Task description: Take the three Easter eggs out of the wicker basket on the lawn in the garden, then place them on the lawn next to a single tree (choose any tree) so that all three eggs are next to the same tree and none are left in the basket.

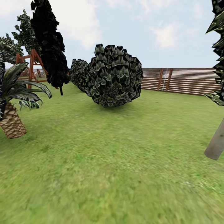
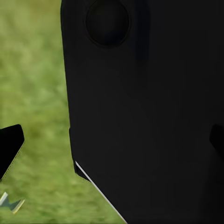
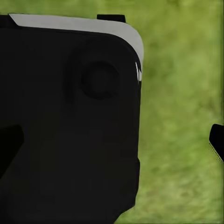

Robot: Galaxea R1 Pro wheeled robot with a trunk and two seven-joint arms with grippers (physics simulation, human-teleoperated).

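I see no eggs or basket — just lawn (image 1: 118, 161), a pale trunk (image 1: 216, 143) at my right — and can't tell either tool's state.

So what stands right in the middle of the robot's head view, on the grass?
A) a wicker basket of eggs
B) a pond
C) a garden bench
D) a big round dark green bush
D: a big, round, dark green leafy bush sits on the mottled green lawn at the centre of the head view, in front of the brown slatted fence.
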